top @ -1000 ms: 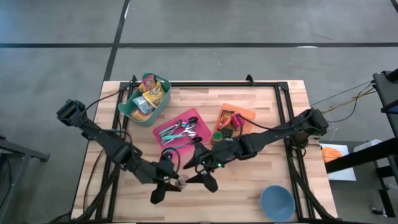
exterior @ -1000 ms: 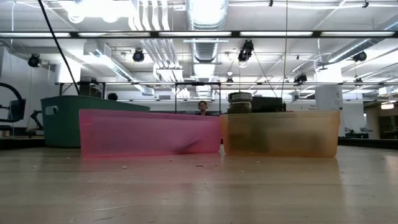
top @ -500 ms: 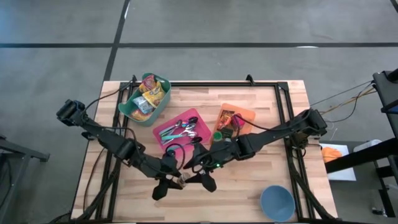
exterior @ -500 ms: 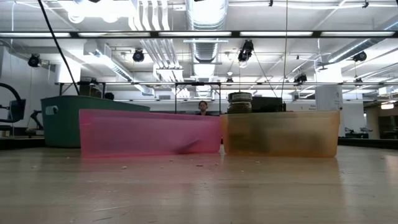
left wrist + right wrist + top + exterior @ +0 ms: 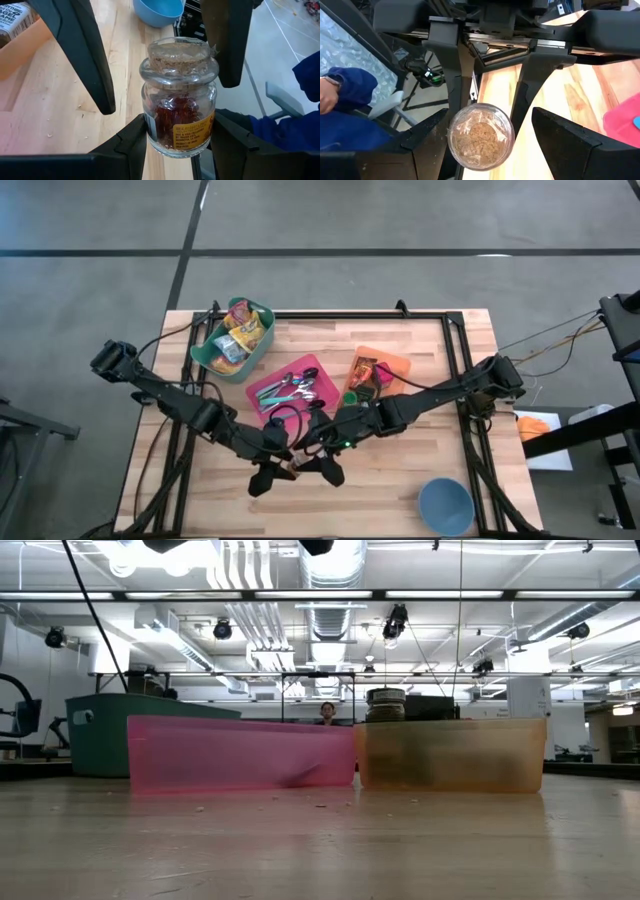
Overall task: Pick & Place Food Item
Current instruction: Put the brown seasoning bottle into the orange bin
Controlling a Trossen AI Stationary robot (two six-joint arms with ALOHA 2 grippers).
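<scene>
Glass spice jar [image 5: 179, 97] pinched between the left tool's [image 5: 272, 473] fingers, lifted off the worktop [image 5: 400, 480].

The right tool [image 5: 322, 468] stands spread just beyond it, one finger [image 5: 80, 45] to each side of the jar's neck, not touching. Judged a handover: centre those fingers, close squarely, then let the left go. Bare board lies beneath; the pink tray [image 5: 262, 393] and worktop edge are near.

Clear, glossy glass jar [image 5: 179, 97] with a rough cork-like top and paper label. Matt black plastic claw fingers [image 5: 135, 145]. Pale, smooth wooden table [image 5: 400, 480].
</scene>
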